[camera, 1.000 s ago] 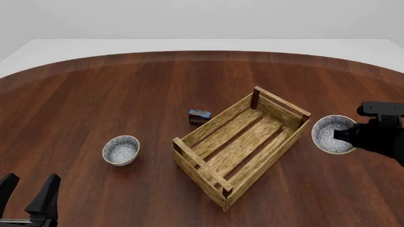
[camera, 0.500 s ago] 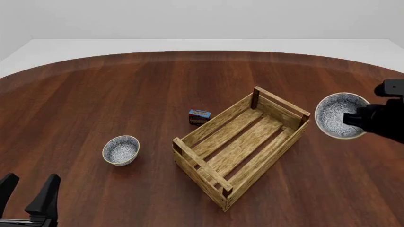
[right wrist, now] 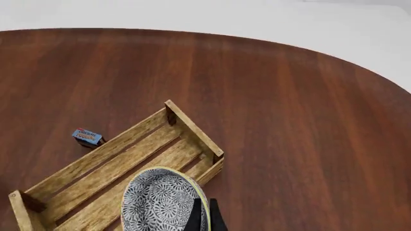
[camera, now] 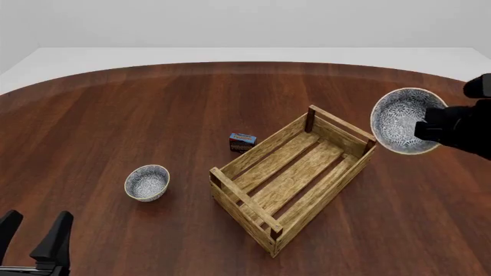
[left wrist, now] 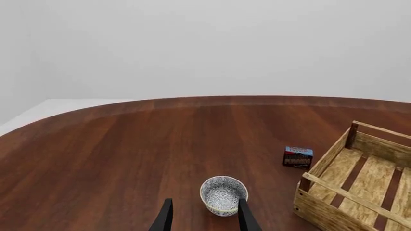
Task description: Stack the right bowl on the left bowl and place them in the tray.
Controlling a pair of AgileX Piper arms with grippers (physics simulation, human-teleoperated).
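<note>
Your right gripper [right wrist: 205, 216] has its jaws pinched on the rim of the right bowl [camera: 403, 120], a small round pale bowl with blue-grey patterned inside. The bowl is lifted off the bench, tilted, hanging just past the far right corner of the tray [camera: 294, 176], the large light-wood slatted crate with corner posts.

Handling, my read: rigid, light, smooth glaze, so a one-sided rim pinch can let it swing or slip. Keep moves slow. The rim is the only sensible place to hold; level the bowl before release.

Your left gripper [left wrist: 204, 217] sits low near your edge of the bench, jaws spread, holding nothing. The left bowl [camera: 146, 182], identical in look, stands upright on the dark wood bench [camera: 153, 115], well left of the tray and beyond those jaws.

Contents: tray empty, left bowl empty, right bowl empty. A small blue-and-red box [camera: 242, 141] lies just outside the tray's left long wall; ignore it.
</note>
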